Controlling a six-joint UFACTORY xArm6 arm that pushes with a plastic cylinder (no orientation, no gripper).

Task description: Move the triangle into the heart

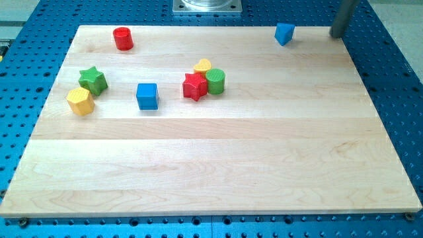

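Observation:
The blue triangle block (284, 33) sits near the board's top edge, right of centre. The yellow heart block (203, 65) lies near the middle of the board's upper half and touches the red star (194, 86) and the green cylinder (215, 80) below it. My tip (337, 34) is at the view's top right, just inside the board's top edge, to the right of the blue triangle and apart from it. The heart is far to the left and below the tip.
A blue cube (147, 96) sits left of the red star. A green star (93, 80) and a yellow hexagon (80, 101) touch near the left edge. A red cylinder (123, 38) stands at the top left. The wooden board (218, 165) rests on a blue perforated table (390, 59).

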